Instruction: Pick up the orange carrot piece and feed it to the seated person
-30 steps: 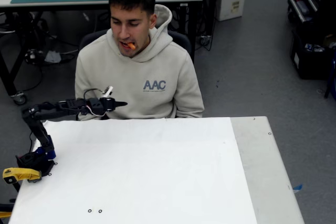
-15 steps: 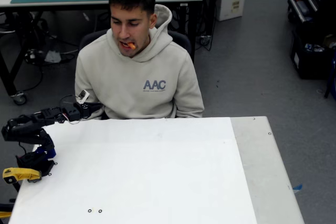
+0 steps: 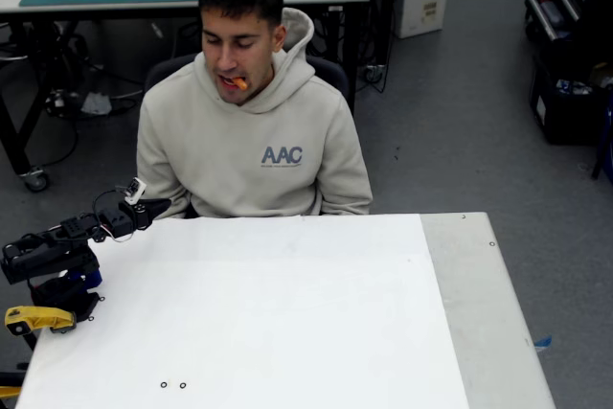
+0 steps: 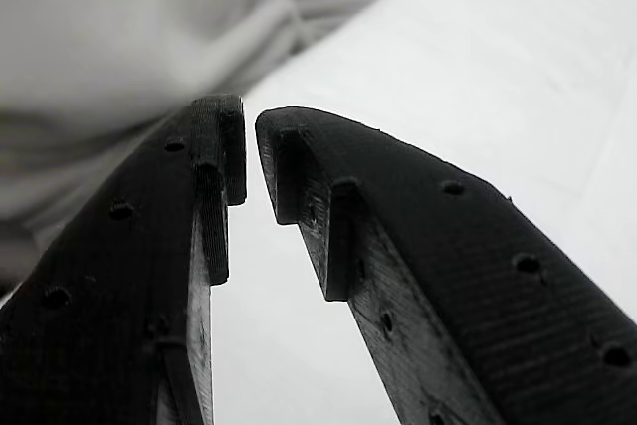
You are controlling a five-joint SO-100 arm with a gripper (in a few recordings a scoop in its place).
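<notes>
Orange is showing at the mouth of the seated person (image 3: 251, 131): one orange carrot piece (image 3: 238, 83), a small rounded stub, is sitting between the lips, well apart from my gripper (image 3: 159, 205). I am holding that gripper low over the far-left edge of the white table (image 3: 287, 323), just in front of the person's beige hoodie sleeve, and I am carrying nothing in it. In the wrist view my gripper (image 4: 249, 161) is showing two fingers (image 4: 398, 246), matte black printed plastic with fine layer lines and small round holes; the tips are nearly pressed together, a thin gap of light still between them, nothing pinched. Behind them the soft ribbed cuff of the hoodie and the smooth white table surface are blurring together, so I cannot say how close the cloth is. One yellow clamp handle (image 3: 34, 318) is sitting at the table's left edge beside my base.
</notes>
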